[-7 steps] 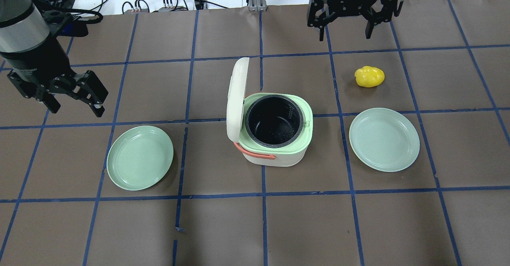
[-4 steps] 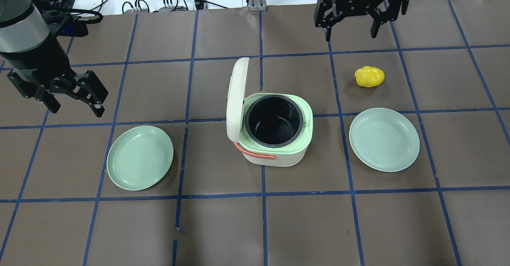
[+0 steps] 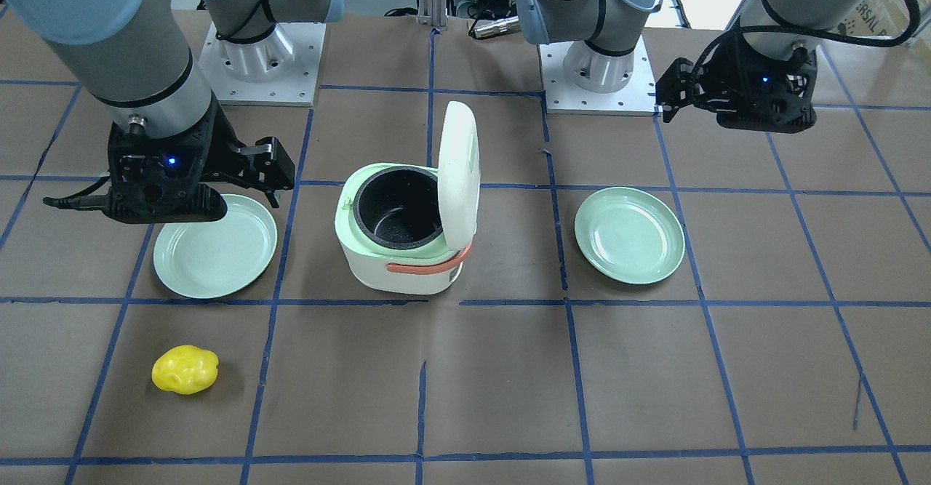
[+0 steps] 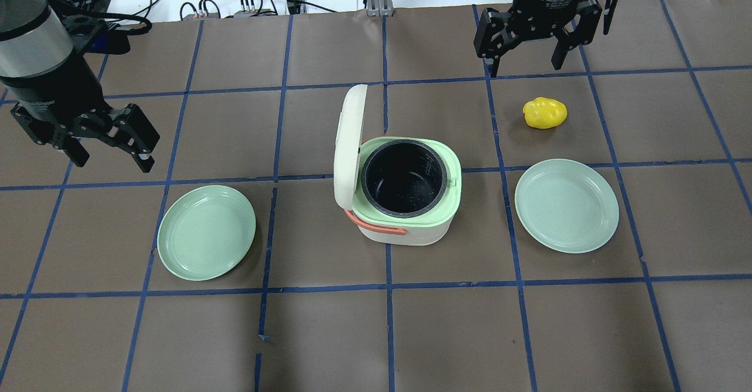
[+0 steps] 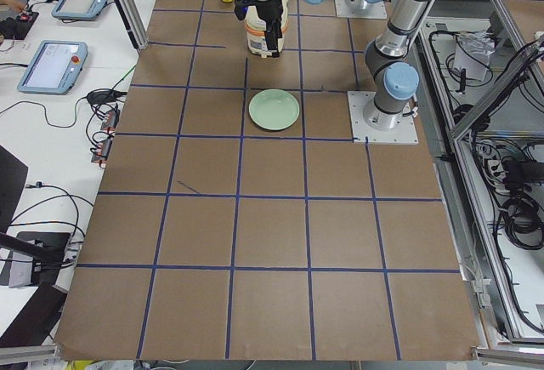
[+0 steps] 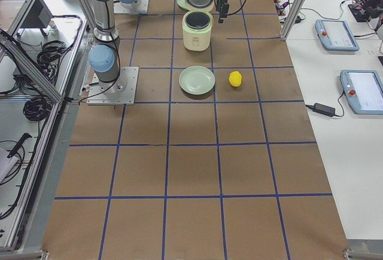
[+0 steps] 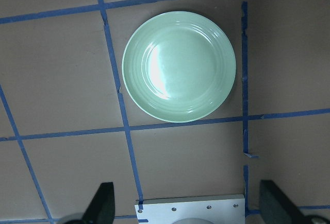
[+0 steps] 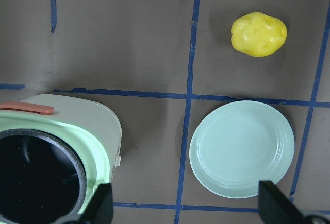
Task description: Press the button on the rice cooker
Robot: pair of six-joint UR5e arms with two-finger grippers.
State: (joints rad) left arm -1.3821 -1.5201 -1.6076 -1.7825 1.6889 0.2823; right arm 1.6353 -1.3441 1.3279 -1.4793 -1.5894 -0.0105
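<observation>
Brown table (image 4: 329, 333), lid-up rice cooker (image 4: 411, 223)

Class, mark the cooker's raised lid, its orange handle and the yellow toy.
raised lid (image 4: 351, 145): overhead view, middle of its face.
orange handle (image 4: 385, 228): overhead view, mid-strap.
yellow toy (image 4: 545, 113): overhead view, its centre.

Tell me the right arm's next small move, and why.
Probably just draw the right gripper back to a rest pose. The rice cooker has its lid already standing open over an empty pot, so the button press looks done. The jaws are open, hold nothing, and hang well apart from the cooker.
</observation>
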